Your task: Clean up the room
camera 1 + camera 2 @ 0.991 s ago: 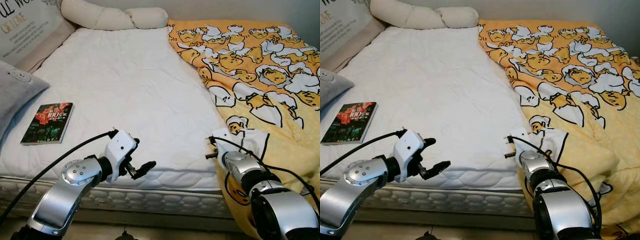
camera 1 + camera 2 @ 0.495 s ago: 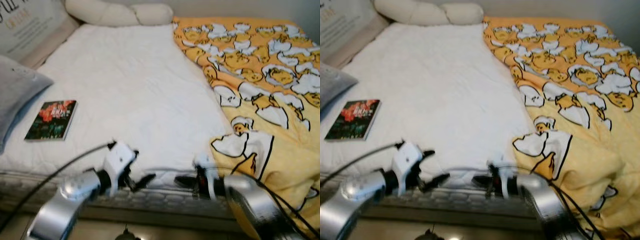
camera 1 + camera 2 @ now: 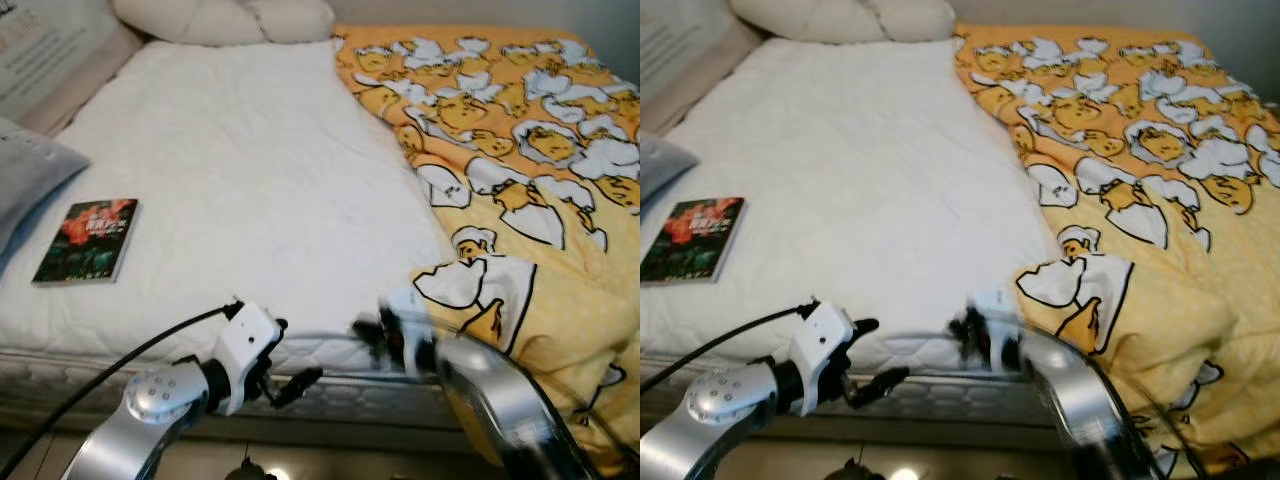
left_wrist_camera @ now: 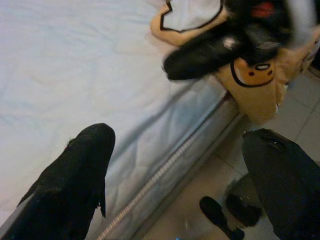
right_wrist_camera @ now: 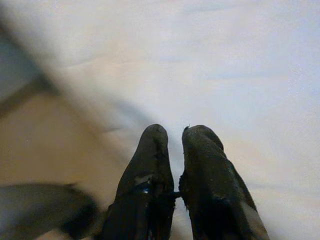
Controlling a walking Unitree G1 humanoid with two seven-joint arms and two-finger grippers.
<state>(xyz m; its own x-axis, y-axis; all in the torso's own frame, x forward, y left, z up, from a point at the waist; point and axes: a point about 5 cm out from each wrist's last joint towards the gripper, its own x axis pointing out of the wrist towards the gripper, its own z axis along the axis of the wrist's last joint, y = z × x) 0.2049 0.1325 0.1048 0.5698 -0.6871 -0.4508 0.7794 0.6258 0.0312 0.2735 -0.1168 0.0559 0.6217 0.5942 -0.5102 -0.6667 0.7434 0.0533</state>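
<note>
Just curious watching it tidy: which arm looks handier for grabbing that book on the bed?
Left, probably. The book lies on the robot's left side of the mattress, nearer the open left pincer; the right pincer is shut, by the yellow blanket.

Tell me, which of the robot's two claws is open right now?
The left gripper, at the mattress edge: its two black fingers stand wide apart. The right gripper has its fingers pressed together over the white mattress.

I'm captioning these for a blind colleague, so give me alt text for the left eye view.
A bed with a white sheet, a yellow cartoon blanket over its right side and a book near its left edge. Both robot arms reach in at the foot: left gripper open, right gripper blurred.
</note>
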